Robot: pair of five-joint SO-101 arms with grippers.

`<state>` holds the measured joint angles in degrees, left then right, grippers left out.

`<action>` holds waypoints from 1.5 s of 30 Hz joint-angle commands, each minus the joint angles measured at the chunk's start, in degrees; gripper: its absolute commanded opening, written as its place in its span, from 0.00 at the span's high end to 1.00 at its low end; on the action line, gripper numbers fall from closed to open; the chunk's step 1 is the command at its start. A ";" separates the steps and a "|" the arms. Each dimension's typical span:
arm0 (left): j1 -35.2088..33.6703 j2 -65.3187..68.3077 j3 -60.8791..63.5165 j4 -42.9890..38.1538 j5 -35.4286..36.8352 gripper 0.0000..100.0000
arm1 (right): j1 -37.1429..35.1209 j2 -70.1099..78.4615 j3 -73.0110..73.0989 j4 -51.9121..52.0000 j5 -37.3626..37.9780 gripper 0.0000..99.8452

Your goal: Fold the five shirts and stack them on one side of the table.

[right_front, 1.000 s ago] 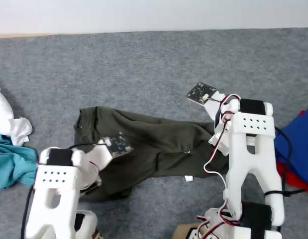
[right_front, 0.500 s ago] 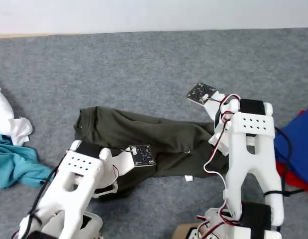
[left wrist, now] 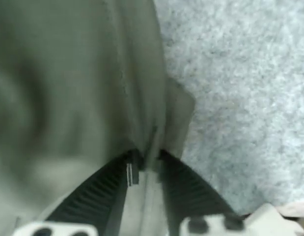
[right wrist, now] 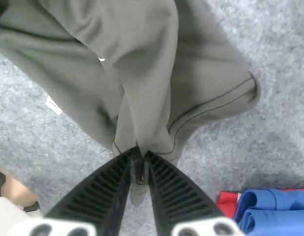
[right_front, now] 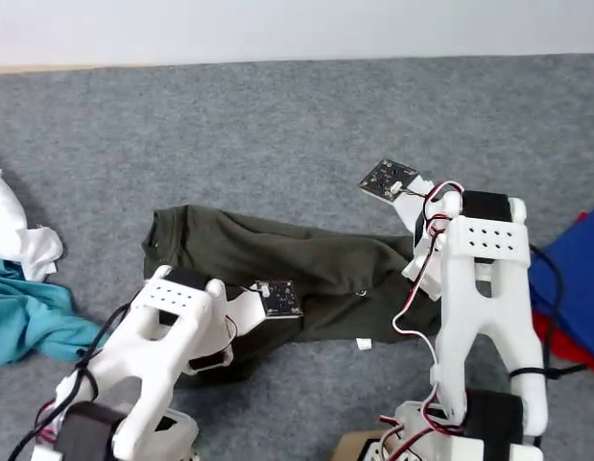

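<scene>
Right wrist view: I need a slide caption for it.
Right gripper shut on a fold of the olive shirt, a blue shirt lying nearby.
</scene>
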<state>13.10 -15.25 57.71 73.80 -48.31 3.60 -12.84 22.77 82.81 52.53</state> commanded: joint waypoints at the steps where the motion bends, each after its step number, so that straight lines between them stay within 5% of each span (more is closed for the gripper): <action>1: 0.53 1.23 -2.33 -0.97 -0.53 1.00 | -0.48 -1.10 -0.62 -0.66 -0.53 0.99; 19: -0.44 -16.88 -19.56 14.33 -0.35 1.00 | -0.40 -1.10 -4.92 -0.84 -0.53 0.99; 31: -17.41 -13.01 -27.65 -7.65 5.27 1.00 | 0.04 -0.48 -7.03 -16.75 -2.29 0.99; 37: -19.43 -6.33 -31.52 -20.92 10.20 1.00 | -0.22 0.40 -6.95 -30.11 -4.13 0.99; 45: -18.90 1.23 -43.74 -24.09 13.80 1.00 | 0.92 5.41 -7.30 -42.15 -4.04 0.99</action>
<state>-5.89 -14.55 20.53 51.21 -35.38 3.43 -7.30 18.90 45.45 48.92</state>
